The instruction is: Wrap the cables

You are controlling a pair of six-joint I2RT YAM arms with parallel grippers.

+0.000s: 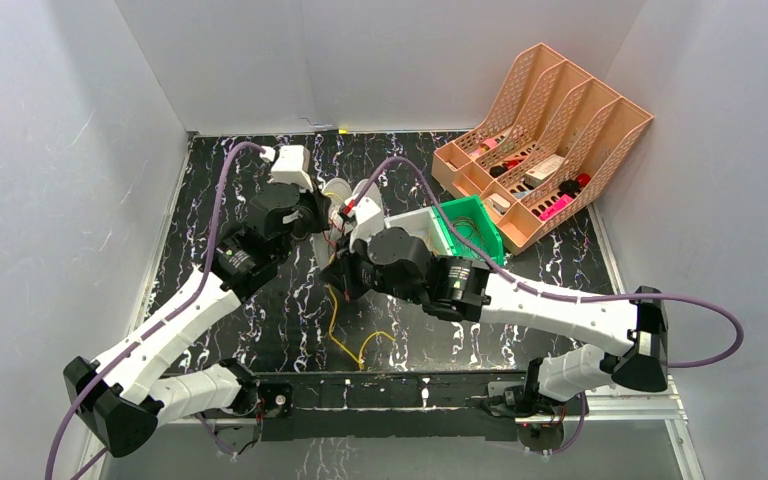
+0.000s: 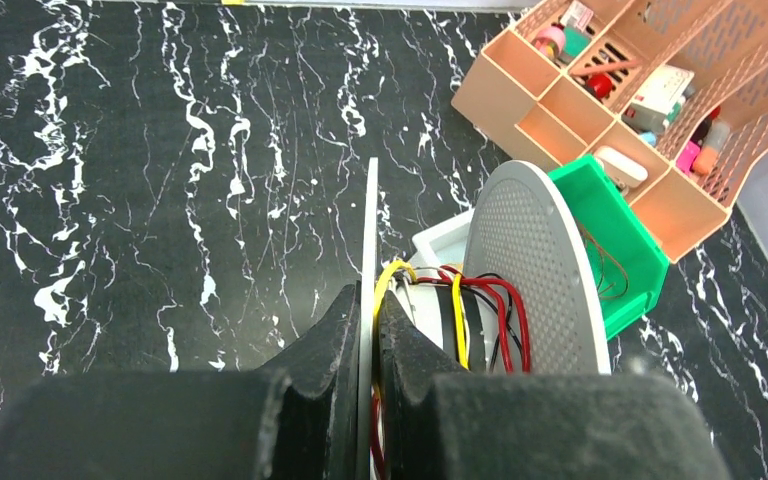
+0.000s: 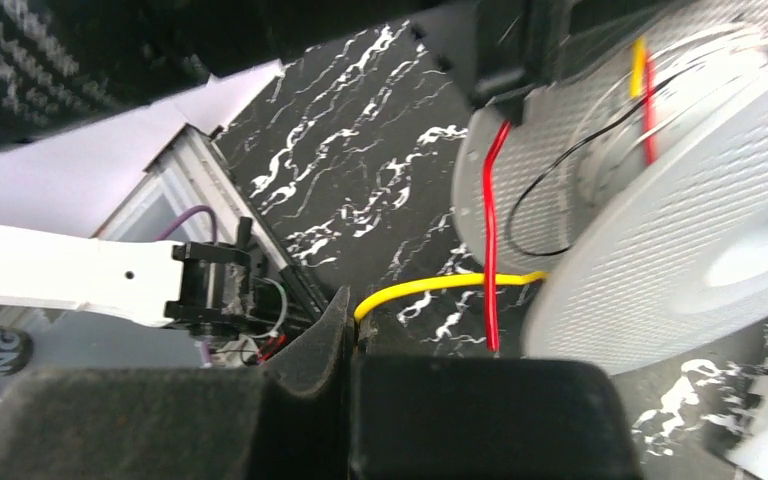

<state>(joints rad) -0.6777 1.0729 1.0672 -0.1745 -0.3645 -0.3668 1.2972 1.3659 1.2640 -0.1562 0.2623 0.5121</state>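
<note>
The left pincer (image 2: 372,335) is clamped on the spool (image 2: 535,270) rim (spool's up on edge). The right pincer (image 3: 352,338) is squeezing the yellow cable (image 3: 440,284) just beside it, with slack trailing on the counter (image 1: 290,320).

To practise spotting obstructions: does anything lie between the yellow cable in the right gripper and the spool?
Nothing solid: the yellow cable runs unbroken from the right gripper to the spool; only a hanging red wire crosses it.

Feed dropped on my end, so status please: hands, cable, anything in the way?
Left hand shut on spool flange. Right hand shut on yellow cable, leading to spool. Red wire crosses it at the spool.
</note>
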